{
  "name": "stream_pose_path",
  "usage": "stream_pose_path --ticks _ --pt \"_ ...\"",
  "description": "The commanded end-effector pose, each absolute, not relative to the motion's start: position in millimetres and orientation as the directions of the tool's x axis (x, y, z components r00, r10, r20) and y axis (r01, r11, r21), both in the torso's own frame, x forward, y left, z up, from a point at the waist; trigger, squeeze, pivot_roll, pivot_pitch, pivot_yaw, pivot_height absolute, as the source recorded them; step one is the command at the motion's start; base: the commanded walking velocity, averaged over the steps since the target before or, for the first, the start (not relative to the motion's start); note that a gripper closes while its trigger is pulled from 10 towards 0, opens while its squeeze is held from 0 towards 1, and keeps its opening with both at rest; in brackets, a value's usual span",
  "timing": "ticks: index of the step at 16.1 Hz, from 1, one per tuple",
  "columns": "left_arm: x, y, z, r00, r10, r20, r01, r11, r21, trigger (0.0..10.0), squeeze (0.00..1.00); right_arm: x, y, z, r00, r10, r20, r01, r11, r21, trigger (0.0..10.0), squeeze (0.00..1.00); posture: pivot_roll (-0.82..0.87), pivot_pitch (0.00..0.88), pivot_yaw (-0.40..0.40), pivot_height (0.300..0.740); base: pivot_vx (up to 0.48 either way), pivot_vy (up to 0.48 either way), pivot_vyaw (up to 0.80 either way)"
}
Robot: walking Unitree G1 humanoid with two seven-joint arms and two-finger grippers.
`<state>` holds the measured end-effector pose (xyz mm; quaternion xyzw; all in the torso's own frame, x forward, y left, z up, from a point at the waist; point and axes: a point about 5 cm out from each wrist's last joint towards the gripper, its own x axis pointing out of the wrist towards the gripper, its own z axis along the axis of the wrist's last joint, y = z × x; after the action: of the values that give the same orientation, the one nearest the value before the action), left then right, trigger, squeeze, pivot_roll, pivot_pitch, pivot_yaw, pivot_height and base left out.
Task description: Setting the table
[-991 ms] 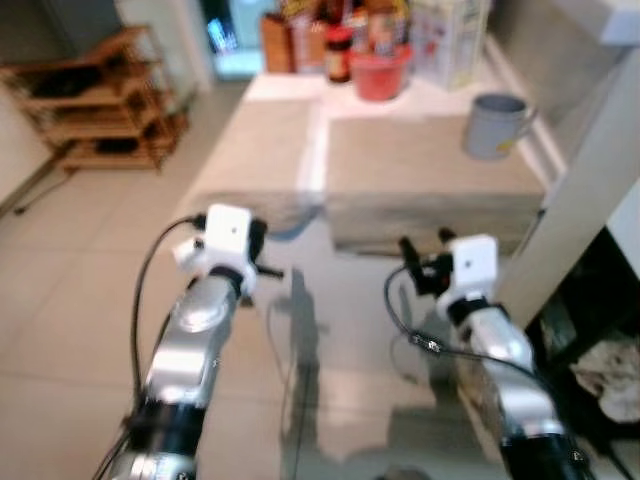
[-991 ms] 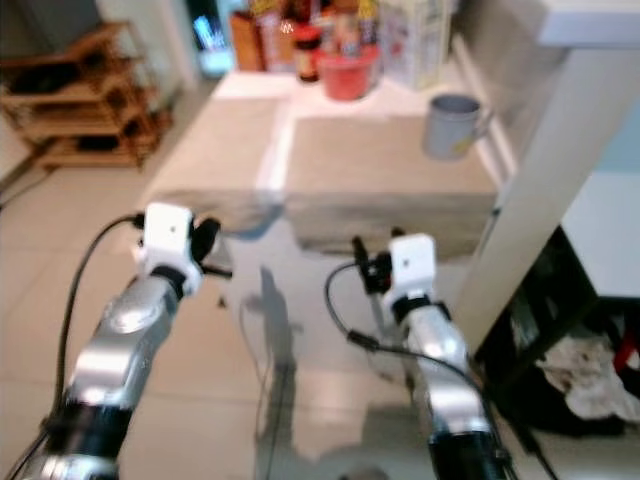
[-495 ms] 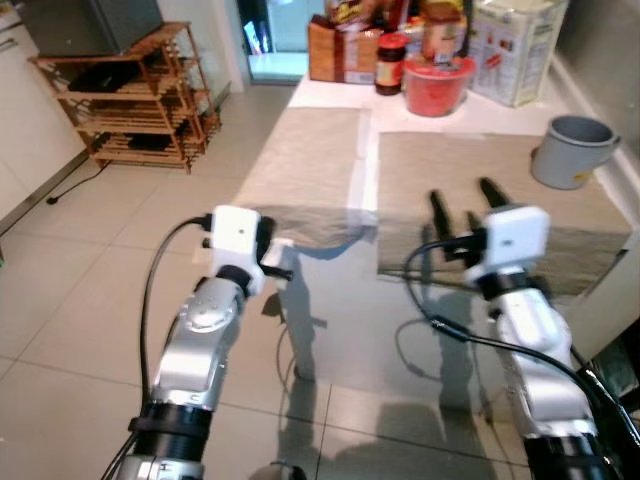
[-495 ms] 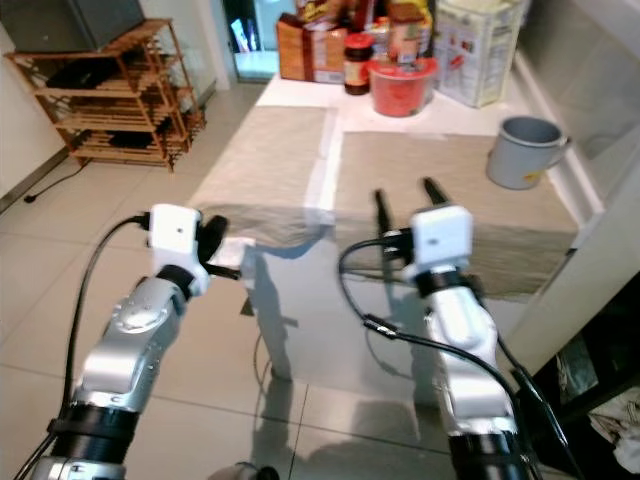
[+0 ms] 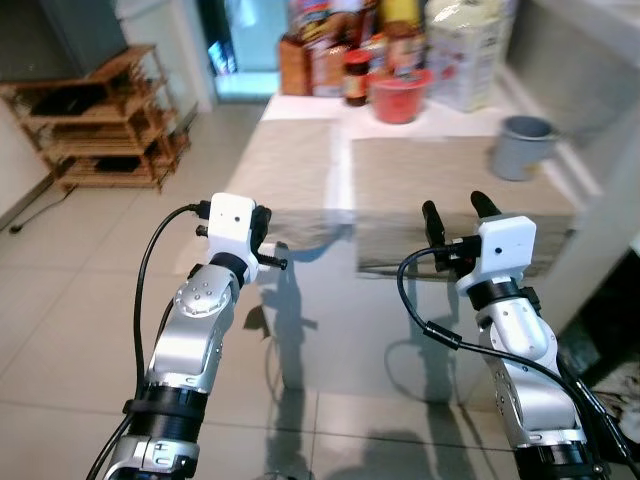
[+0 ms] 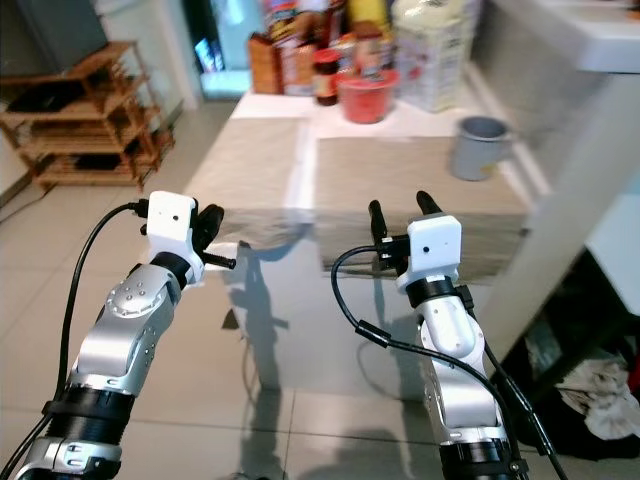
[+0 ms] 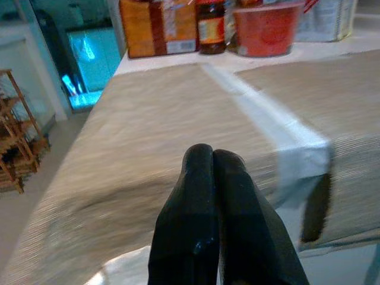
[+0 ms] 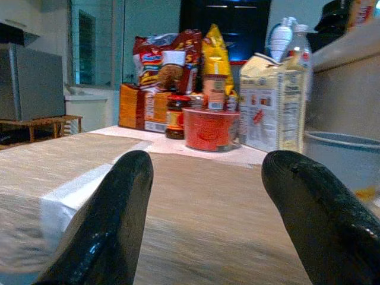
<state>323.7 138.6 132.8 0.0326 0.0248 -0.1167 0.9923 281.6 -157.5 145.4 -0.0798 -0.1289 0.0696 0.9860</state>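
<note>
A white table (image 5: 330,300) stands before me with two beige placemats side by side, the left placemat (image 5: 295,165) and the right placemat (image 5: 440,180). A grey cup (image 5: 524,146) sits on the right mat's far right corner. My left gripper (image 7: 211,159) is shut with nothing in it, held at the near edge of the left mat. At the near edge of the right mat, my right gripper (image 5: 455,212) is open and holds nothing.
A red bowl (image 5: 398,100), a jar (image 5: 356,78), boxes and snack bags (image 8: 178,65) and a carton (image 8: 270,101) crowd the table's far end. A wooden rack (image 5: 95,125) stands on the tiled floor at left. A white counter (image 6: 600,150) rises close on the right.
The head view has shifted and become sharper. Both arms stay raised at the table's near edge; the left gripper is still shut and the right still open.
</note>
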Motion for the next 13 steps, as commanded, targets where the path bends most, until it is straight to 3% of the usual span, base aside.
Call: stream_pose_path --ticks 1,7,9,13 --pt "326.3 135.5 136.0 0.969 -0.244 -0.044 0.247 0.967 0.062 10.0 0.0 280.7 -157.8 141.1 0.963 0.161 0.216 -0.12 0.974 -0.19 10.0 0.0 -0.16 0.0 0.099 0.736 0.326 -0.349 0.0" --pt "329.0 138.8 132.8 0.974 -0.22 -0.061 0.223 0.973 0.056 10.0 0.0 279.4 -155.0 139.4 0.962 0.184 0.2 -0.144 0.969 -0.201 10.0 0.0 -0.16 0.0 0.097 0.736 0.364 -0.306 0.0" --pt "331.1 142.0 130.2 0.977 -0.199 -0.082 0.204 0.977 0.068 10.0 0.0 277.9 -154.6 138.6 0.962 0.193 0.193 -0.153 0.967 -0.203 10.0 0.0 -0.16 0.0 0.095 0.736 0.409 0.0 0.0" --pt "332.7 143.5 130.2 0.978 -0.19 -0.082 0.195 0.979 0.059 10.0 0.0 277.0 -152.7 137.6 0.961 0.207 0.182 -0.168 0.963 -0.209 10.0 0.0 -0.16 0.0 0.094 0.736 0.0 0.0 0.0"
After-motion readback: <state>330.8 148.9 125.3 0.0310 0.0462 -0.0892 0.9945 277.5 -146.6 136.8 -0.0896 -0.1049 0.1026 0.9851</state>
